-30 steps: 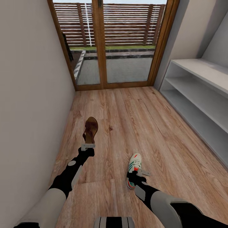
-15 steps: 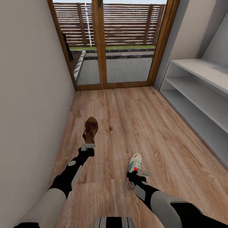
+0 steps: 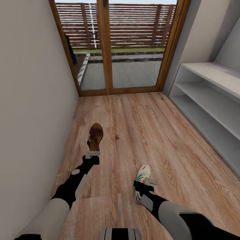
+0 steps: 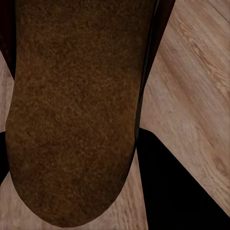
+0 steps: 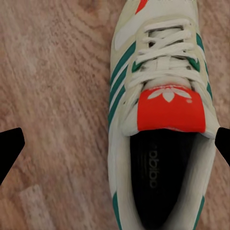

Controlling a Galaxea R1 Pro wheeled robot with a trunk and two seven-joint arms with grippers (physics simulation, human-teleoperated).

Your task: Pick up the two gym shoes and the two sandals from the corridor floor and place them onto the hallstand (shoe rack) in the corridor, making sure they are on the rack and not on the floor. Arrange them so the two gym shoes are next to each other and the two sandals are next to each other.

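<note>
A dark brown sandal (image 3: 96,134) sticks out forward from my left gripper (image 3: 92,154), which is shut on its heel end, above the wood-plank corridor floor (image 3: 133,120). In the left wrist view the sandal's sole (image 4: 72,110) sits between the dark fingers (image 4: 177,187). One white gym shoe (image 3: 142,180) with green stripes and an orange-red tongue lies on the floor at the lower right. My right gripper (image 3: 146,182) hovers over it, open. In the right wrist view its fingertips (image 5: 7,148) stand wide apart on either side of the gym shoe (image 5: 163,96). The pale grey hallstand (image 3: 213,100) lines the right wall.
A plain wall (image 3: 30,100) runs close along the left side. Wood-framed glass doors (image 3: 106,50) close the corridor's far end, with a fence and patio behind. Open floor stretches between the shoes and the rack.
The whole picture has shifted slightly: floor, gym shoe and rack slid a little lower in view, so the camera moved. Both arms and the held sandal keep their places in the picture.
</note>
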